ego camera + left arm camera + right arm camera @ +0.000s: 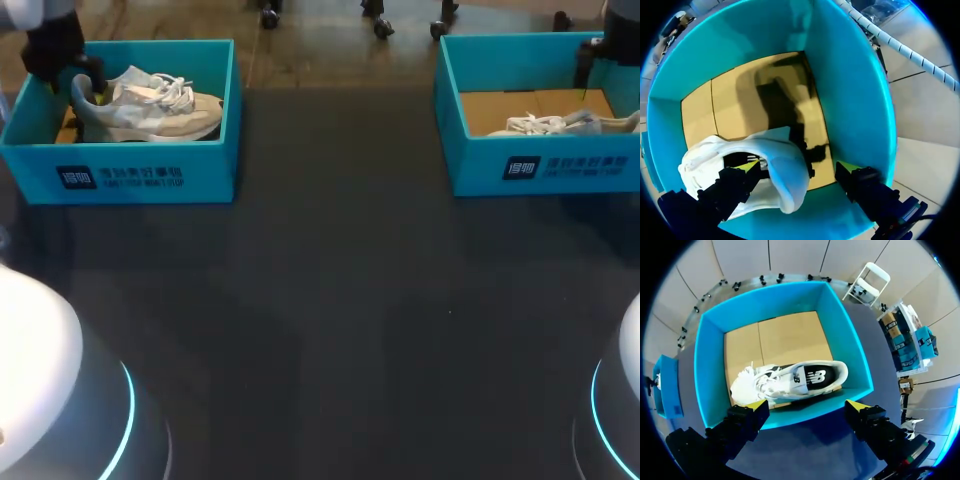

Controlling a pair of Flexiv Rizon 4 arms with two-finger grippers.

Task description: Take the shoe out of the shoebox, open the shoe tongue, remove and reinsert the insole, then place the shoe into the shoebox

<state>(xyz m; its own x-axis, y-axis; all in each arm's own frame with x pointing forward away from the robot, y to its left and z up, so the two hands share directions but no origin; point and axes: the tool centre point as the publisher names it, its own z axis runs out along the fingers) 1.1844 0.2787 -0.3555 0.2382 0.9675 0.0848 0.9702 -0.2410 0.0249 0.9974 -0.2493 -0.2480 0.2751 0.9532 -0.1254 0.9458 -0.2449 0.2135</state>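
L: left gripper [800, 166] fingers [737, 184] wide apart, one tip inside the collar of the left shoe [785, 175], the other clear of its heel, nothing clamped | shoe sits in left shoebox [850, 75] | R: right gripper [807, 405] spread, empty, we see it over the near wall of right shoebox [710, 340]; right shoe [790, 380] lies inside.

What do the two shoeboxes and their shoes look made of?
Left shoebox and right shoebox: probably cardboard, matte teal walls, bare brown floor with a fold seam. Left shoe: soft pale textile or suede, judging by its limp heel collar. Right shoe: likely white textile upper, smoother dark insole, laces.
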